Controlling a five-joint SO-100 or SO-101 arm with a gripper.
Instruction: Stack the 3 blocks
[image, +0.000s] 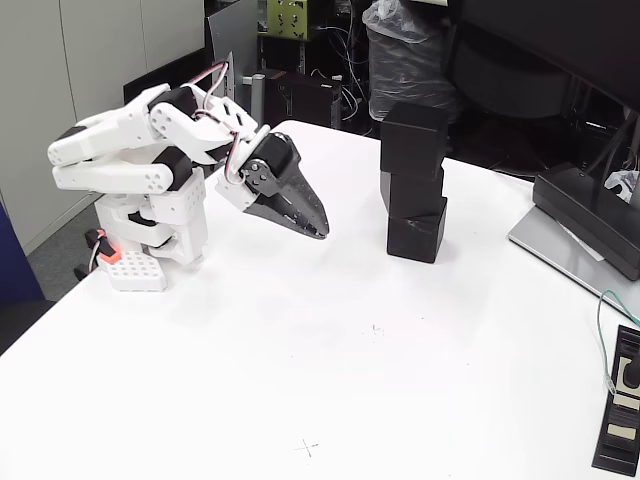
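Observation:
Three matte black blocks stand in one tower on the white table, right of centre in the fixed view: a bottom block (417, 236), a middle block (412, 190) and a top block (414, 131), each slightly twisted against the one below. My gripper (318, 231) hangs well to the left of the tower, folded back near the white arm's base, its dark pointed jaws together and pointing down to the right. Nothing is between them. A clear gap of table separates the gripper from the tower.
The arm's white base (150, 245) is clamped at the table's left edge. A black device with a slanted top (590, 215) rests on a grey slab at the right edge. A small black part (622, 415) and a green wire lie at the lower right.

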